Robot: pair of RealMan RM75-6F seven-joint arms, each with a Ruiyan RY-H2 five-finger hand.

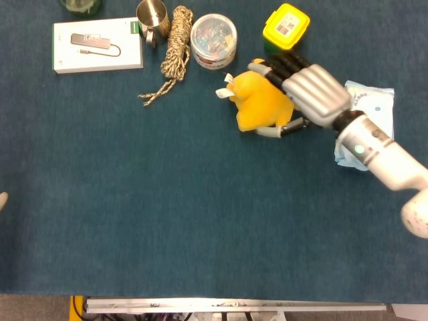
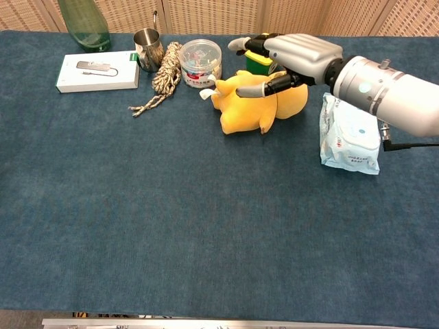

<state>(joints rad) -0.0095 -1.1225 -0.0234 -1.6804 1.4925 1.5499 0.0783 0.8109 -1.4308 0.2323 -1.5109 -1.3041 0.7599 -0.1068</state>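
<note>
We reach our right hand point(image 1: 304, 90) over the yellow plush point(image 1: 261, 100), which lies on its side on the blue cloth point(image 1: 200, 221), leftward along the far part of the table. The fingers point(image 2: 240, 44) are spread and stretch past the toy's back, while the thumb point(image 2: 255, 91) comes in on the near side, so the hand brackets the toy from above. We cannot tell from either view whether the fingers actually touch the plush; they have not closed on it.

Just right of the plush, partly under our forearm, lies a wipes pack point(image 2: 350, 133), flat on the cloth. Behind the plush stands a yellow-lidded box point(image 1: 286, 25), close to our fingertips in the chest view. Further left along the back edge sit a clear tub point(image 1: 213, 40) of small colourful items, a coil of rope point(image 1: 175, 47) with its loose end trailing toward us, a metal cup point(image 1: 152, 17), and a white box point(image 1: 97, 45) printed with an adapter. A green bottle point(image 2: 84, 24) stands at the far left corner, behind the white box.

Of our left hand point(image 1: 3, 198) only a pale tip shows at the left edge of the head view, well apart from everything, and we cannot tell how its fingers lie.
</note>
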